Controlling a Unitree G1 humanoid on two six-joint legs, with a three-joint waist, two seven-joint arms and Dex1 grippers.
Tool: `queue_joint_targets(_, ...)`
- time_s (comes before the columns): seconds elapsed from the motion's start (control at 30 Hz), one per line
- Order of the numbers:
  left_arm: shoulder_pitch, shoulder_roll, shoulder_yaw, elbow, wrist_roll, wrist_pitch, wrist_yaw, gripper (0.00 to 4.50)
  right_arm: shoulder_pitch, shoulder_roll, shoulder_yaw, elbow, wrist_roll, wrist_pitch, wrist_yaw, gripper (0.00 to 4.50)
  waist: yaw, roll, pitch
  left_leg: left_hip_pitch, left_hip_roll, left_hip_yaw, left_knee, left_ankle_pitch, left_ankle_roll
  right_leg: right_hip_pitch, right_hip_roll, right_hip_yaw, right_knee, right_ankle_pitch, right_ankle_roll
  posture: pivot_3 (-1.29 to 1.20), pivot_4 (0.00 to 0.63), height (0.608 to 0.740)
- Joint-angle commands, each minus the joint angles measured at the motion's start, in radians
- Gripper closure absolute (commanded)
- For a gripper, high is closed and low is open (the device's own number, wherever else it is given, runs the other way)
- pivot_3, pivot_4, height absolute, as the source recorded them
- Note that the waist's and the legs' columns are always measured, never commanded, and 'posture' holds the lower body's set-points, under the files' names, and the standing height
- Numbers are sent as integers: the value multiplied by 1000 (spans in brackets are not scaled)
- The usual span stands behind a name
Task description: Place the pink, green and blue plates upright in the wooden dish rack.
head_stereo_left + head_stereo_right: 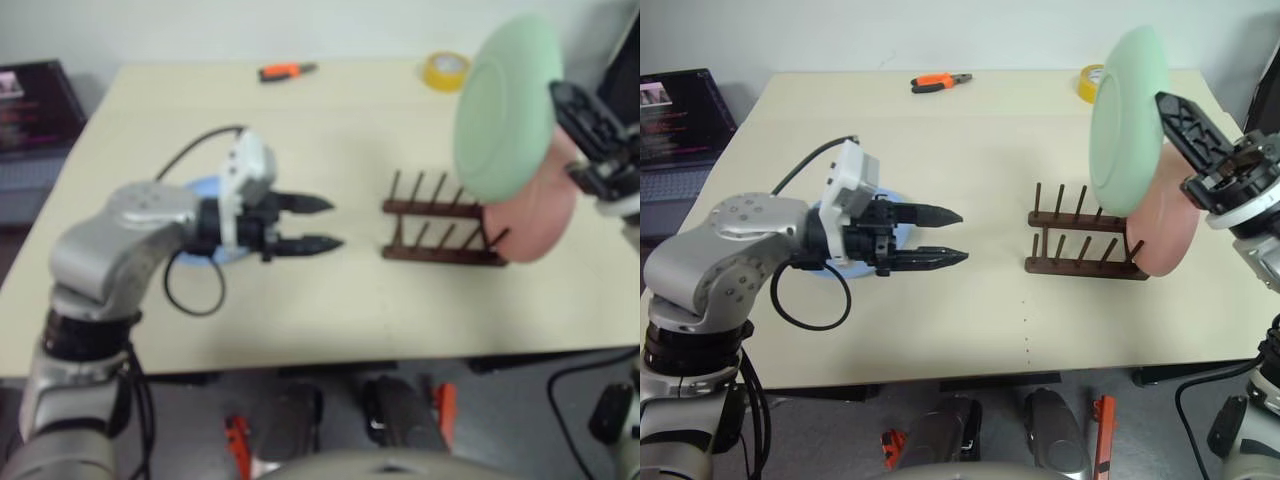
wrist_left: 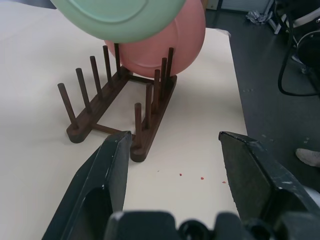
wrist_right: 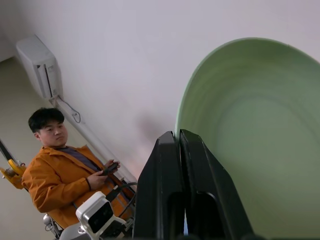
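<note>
Writing nowhere legible; right end effector grips green plate over rack

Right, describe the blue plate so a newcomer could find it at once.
Start at the beige table and find the left tool, well left of the wooden rack. The blue plate lies flat on the table under that arm, mostly hidden. It alone lies flat: the pink plate stands in the rack, the green plate hangs above.

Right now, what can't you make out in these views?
- Blue plate: mostly hidden behind the left gripper in the eye views.
- Pink plate: which rack slot holds it; green plate covers its top.
- Right gripper: fingers' grip on the green plate's rim, hidden by the fingers themselves.
</note>
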Motion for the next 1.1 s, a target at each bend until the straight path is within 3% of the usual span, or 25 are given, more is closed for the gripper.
queue_joint_targets(0.03,-16,4,13,-7,-6,-11,-3,1425,17,0,-4,-64,42,-50,-7,4465,0,0,0,0,0,0,0,0,0,0,0,0,0,0,0,0,150,740)
queue_joint_targets(1.1,-16,2,14,1,-1,-20,-8,1425,128,-21,23,-39,74,-102,-25,4465,0,0,0,0,0,0,0,0,0,0,0,0,0,0,0,0,150,740)
